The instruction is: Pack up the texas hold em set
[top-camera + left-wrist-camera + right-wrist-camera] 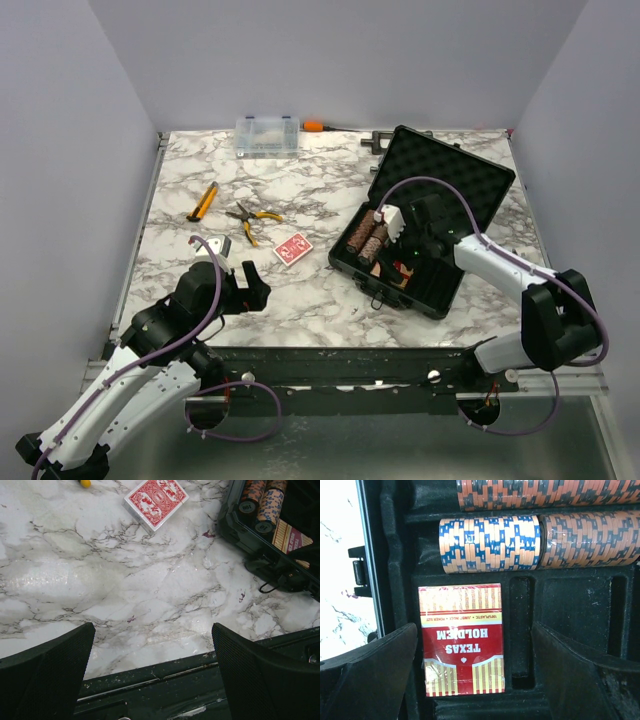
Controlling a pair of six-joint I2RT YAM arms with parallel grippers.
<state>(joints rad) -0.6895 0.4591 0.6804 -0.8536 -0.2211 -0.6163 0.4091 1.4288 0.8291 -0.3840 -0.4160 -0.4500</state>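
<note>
Texas hold em set (445,180) sits on the right half of the marble table (300,300). Its black case (436,288) lies open, with the foam-lined lid leaning back toward the far side. Chip rolls (490,542) lie side by side in the foam grooves at the case's left end, one orange and blue, the others orange and dark. Just beside them, in a slot of its own, lies a boxed deck (462,640) printed in red and gold with the words Texas Holdem.

The right claw (472,647) hangs over this deck with its fingers spread apart. The deck lies flat in the slot between them. One finger is just beside its edge, the other is clear of it, and neither clamps it.

A loose deck (292,249) with a red patterned back lies on the table to the left of the case, apart from it. The left claw (150,645) hovers well above the table's near edge, near that loose deck, with its fingers wide apart and holding nothing.

Farther left lie yellow-handled pliers (250,218) and a yellow-handled tool (203,200). At the far edge stands a clear plastic box (267,135), with an orange-handled tool (315,126) just beside it.
</note>
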